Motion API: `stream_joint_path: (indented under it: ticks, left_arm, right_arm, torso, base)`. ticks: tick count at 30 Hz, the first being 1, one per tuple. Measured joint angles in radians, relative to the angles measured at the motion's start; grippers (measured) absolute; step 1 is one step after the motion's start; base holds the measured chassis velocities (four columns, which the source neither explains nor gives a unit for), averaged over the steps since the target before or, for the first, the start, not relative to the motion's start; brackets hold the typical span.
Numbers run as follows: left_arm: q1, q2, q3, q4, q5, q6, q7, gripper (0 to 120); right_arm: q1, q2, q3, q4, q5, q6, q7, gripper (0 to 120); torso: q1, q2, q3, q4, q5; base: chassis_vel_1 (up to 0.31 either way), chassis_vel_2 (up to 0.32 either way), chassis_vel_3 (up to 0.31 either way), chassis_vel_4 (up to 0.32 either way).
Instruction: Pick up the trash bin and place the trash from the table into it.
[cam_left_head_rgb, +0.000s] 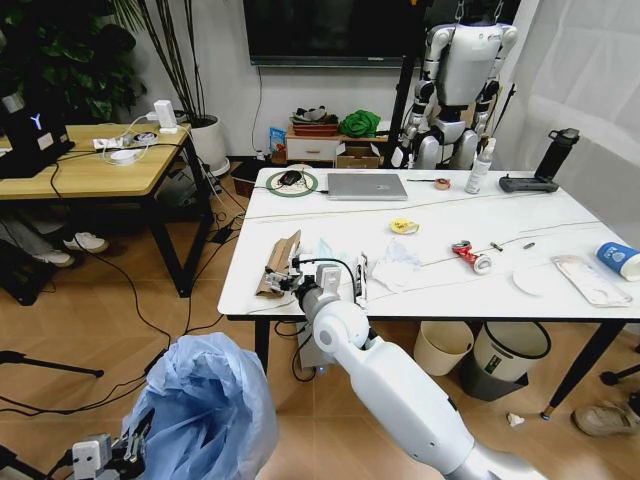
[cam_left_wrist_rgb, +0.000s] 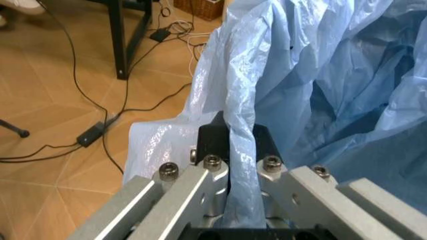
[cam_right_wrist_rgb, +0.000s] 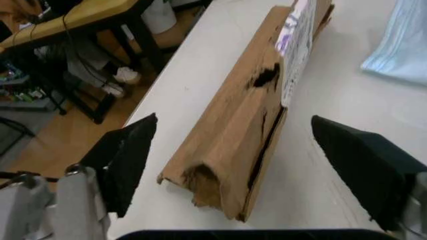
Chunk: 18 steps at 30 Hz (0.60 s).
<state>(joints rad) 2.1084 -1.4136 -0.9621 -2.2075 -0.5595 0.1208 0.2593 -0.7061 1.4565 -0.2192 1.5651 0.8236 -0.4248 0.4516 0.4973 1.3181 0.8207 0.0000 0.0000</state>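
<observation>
The trash bin (cam_left_head_rgb: 205, 405), lined with a crinkled light-blue bag, hangs low at the front left, off the table. My left gripper (cam_left_head_rgb: 112, 455) is shut on its rim; in the left wrist view the black fingertips (cam_left_wrist_rgb: 213, 137) pinch a fold of the blue liner (cam_left_wrist_rgb: 320, 80). At the near left edge of the marble table (cam_left_head_rgb: 520, 215), my right gripper (cam_left_head_rgb: 290, 280) stands open around a brown cardboard strip (cam_left_head_rgb: 280, 262). Its fingers (cam_right_wrist_rgb: 127, 160) flank the strip (cam_right_wrist_rgb: 240, 130) without touching it. A pale blue mask (cam_right_wrist_rgb: 400, 45), white tissue (cam_left_head_rgb: 398, 268), yellow roll (cam_left_head_rgb: 403, 226), red-white can (cam_left_head_rgb: 470, 256) and blue cup (cam_left_head_rgb: 620, 260) lie on the table.
A laptop (cam_left_head_rgb: 367, 186), a round green-rimmed mat (cam_left_head_rgb: 292, 183), a bottle (cam_left_head_rgb: 480, 168) and a wrapper (cam_left_head_rgb: 590, 278) are also on the table. A cream bin (cam_left_head_rgb: 443, 347) and a grey bin (cam_left_head_rgb: 510, 355) stand underneath. A wooden desk (cam_left_head_rgb: 90, 165) stands left, with cables across the floor.
</observation>
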Motion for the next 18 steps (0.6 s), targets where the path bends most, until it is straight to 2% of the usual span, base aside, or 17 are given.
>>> stream_joint_path:
  ticks: [3,4,9,10,16,17,18]
  left_arm:
    - [-0.002,0.003,-0.001,0.004,-0.001,0.000,0.000,0]
    - [-0.002,0.003,-0.001,0.004,-0.001,0.000,0.000,0]
    - [-0.003,0.006,-0.001,0.007,-0.001,0.001,0.000,0]
    - [-0.003,0.006,-0.001,0.007,-0.001,0.001,0.000,0]
    - [-0.011,0.010,0.001,0.012,-0.002,0.001,0.000,0]
    - [-0.011,0.010,0.001,0.012,-0.002,0.001,0.000,0]
    - [-0.011,0.012,0.001,0.012,-0.003,0.001,0.000,0]
  right_arm:
    - [-0.009,-0.002,-0.002,-0.001,-0.002,0.000,-0.004,73]
    - [-0.009,-0.002,-0.002,-0.001,-0.002,0.000,-0.004,73]
    - [-0.012,-0.006,-0.001,0.005,-0.004,0.002,-0.008,53]
    - [-0.012,-0.006,-0.001,0.005,-0.004,0.002,-0.008,53]
    - [-0.016,-0.008,-0.002,0.012,-0.005,0.007,-0.011,27]
    - [-0.016,-0.008,-0.002,0.012,-0.005,0.007,-0.011,27]
    - [-0.017,-0.009,-0.002,0.012,-0.005,0.011,-0.012,22]
  torso:
    - [0.000,0.000,0.000,-0.0001,0.0000]
    - [0.000,0.000,0.000,-0.0001,0.0000]
    - [0.000,0.000,0.000,-0.0001,0.0000]
    - [0.000,0.000,0.000,-0.0001,0.0000]
    - [0.000,-0.001,0.000,0.0000,0.0000]
    - [0.000,-0.001,0.000,0.0000,0.0000]
    - [0.000,-0.001,0.000,-0.0001,0.0001]
  base:
    - [0.000,0.000,0.000,0.000]
    - [0.000,0.000,0.000,0.000]
    - [0.000,0.000,0.000,0.000]
    - [0.000,0.000,0.000,0.000]
    - [0.000,0.000,0.000,0.000]
    - [0.000,0.000,0.000,0.000]
    - [0.000,0.000,0.000,0.000]
